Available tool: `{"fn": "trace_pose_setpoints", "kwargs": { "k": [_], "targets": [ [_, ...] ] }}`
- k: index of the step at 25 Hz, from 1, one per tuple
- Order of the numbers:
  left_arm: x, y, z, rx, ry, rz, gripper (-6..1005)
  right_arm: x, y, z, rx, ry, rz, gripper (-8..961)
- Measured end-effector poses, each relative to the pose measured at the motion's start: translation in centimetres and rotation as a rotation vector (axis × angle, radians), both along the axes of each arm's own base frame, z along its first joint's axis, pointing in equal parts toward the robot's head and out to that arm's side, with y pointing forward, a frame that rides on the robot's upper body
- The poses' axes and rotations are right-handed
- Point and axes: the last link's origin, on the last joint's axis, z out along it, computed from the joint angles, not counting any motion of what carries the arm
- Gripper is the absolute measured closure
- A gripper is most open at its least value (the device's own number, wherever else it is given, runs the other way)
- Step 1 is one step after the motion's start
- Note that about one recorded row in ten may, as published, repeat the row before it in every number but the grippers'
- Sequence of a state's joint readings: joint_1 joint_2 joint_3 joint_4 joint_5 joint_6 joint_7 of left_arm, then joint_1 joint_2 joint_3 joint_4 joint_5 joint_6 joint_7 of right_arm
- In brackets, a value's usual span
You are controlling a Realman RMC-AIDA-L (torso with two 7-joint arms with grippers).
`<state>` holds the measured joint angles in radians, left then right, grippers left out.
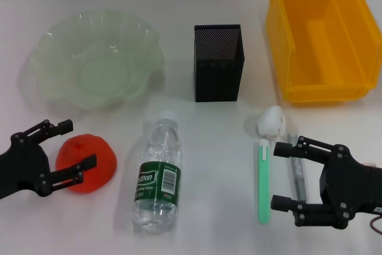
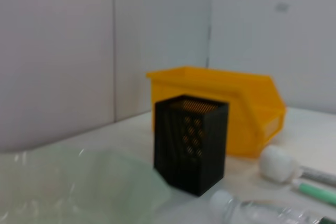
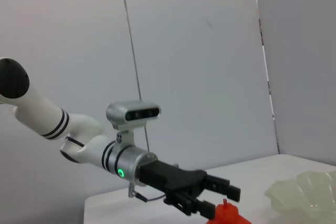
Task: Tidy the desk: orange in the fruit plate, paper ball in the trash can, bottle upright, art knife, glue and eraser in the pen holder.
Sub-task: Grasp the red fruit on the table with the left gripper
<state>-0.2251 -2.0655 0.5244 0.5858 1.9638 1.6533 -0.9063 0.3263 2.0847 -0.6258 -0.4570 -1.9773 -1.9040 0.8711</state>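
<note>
Desk [image 1: 209, 165], white and smooth, carries everything. Largest is the yellow trash can [image 1: 316, 34] at the far right, then the pale-green fruit plate [image 1: 95, 58] at the far left, with the black mesh pen holder [image 1: 218, 63] upright between them. Nearer, the bottle [image 1: 157, 174] lies on its side, cap pointing toward the pen holder. Left of it, the orange [image 1: 86, 162] sits on the desk just ahead of and below the spread fingers of the left gripper [image 1: 71, 147], not clamped. On the right, the right gripper [image 1: 286, 174] hangs open over a grey pen-like tool [image 1: 296, 174], beside a green art knife [image 1: 263, 180]. The paper ball [image 1: 271, 121] rests just beyond the knife's far end.
</note>
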Motion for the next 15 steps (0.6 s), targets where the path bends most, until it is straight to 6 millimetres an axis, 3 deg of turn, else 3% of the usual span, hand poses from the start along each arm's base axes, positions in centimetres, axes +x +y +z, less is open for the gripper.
{"fn": "trace_pose_setpoints", "kwargs": {
  "k": [6, 15],
  "targets": [
    [-1.4, 0.8, -1.2, 0.023, 0.055, 0.094, 161, -0.1, 0.1, -0.1, 0.0, 0.002, 0.003, 117],
    [-0.8, 1.2, -1.5, -0.026, 0.052, 0.083, 275, -0.1, 0.1, -0.1, 0.0, 0.002, 0.004, 118]
  ]
}}
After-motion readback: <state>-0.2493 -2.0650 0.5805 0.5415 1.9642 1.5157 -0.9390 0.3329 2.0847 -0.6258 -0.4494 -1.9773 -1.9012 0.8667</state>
